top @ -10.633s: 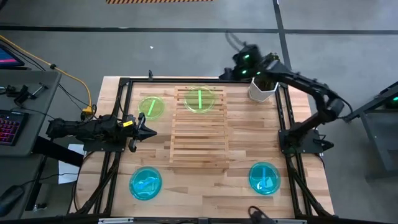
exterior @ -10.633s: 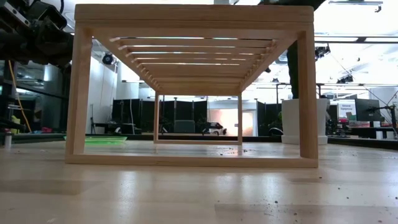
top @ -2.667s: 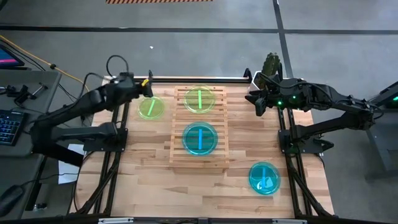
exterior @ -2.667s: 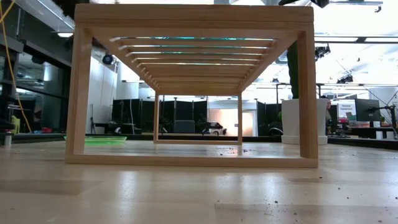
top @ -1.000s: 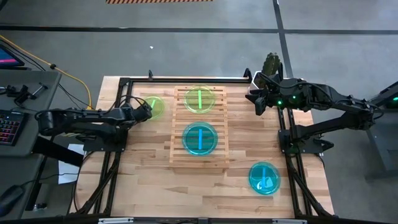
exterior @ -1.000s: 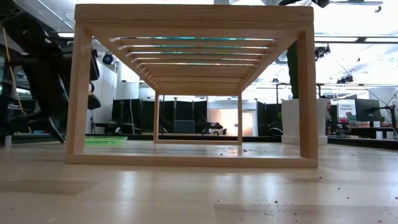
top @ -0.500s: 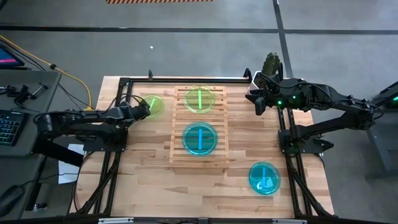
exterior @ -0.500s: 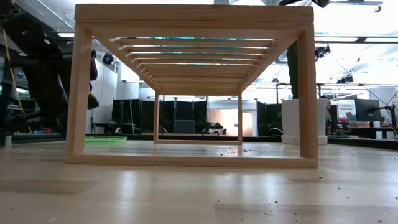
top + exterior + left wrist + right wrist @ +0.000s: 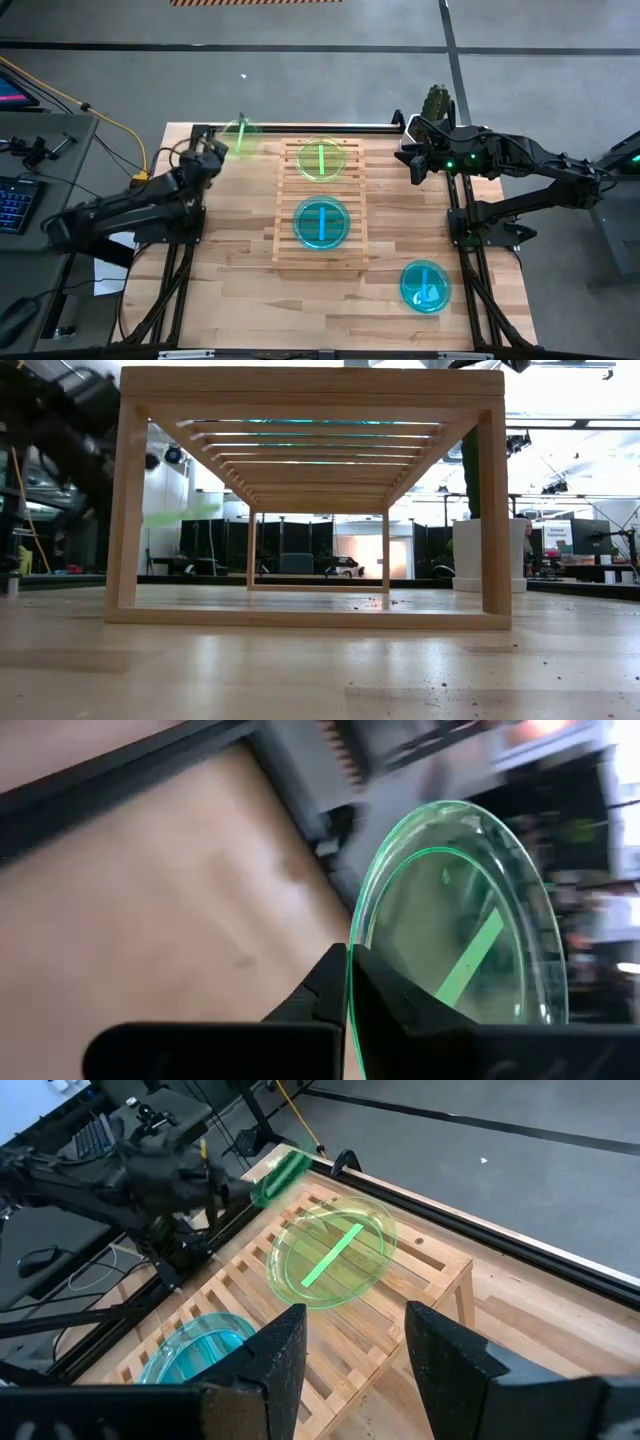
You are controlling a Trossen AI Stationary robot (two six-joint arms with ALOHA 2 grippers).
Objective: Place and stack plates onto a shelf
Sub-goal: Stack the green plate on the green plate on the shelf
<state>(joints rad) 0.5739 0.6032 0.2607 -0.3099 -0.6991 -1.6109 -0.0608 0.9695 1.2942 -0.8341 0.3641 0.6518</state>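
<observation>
Cyan plate (image 9: 425, 284) was seen lying on the wooden worktop (image 9: 240, 250) at its near right corner, well apart from the shelf (image 9: 321, 243). A second cyan plate (image 9: 322, 222) was seen resting on the slats at the middle of the shelf, and a lime plate (image 9: 321, 159) on the slats at its far end. Beyond the shelf's far left corner, a second lime plate (image 9: 237, 137) was held clear of the worktop, tilted, its rim clamped in the left gripper (image 9: 213, 150). The right gripper (image 9: 412, 160) was held with its fingers (image 9: 275, 1350) parted and empty near the worktop's far right corner, beside a potted plant (image 9: 436, 100).
</observation>
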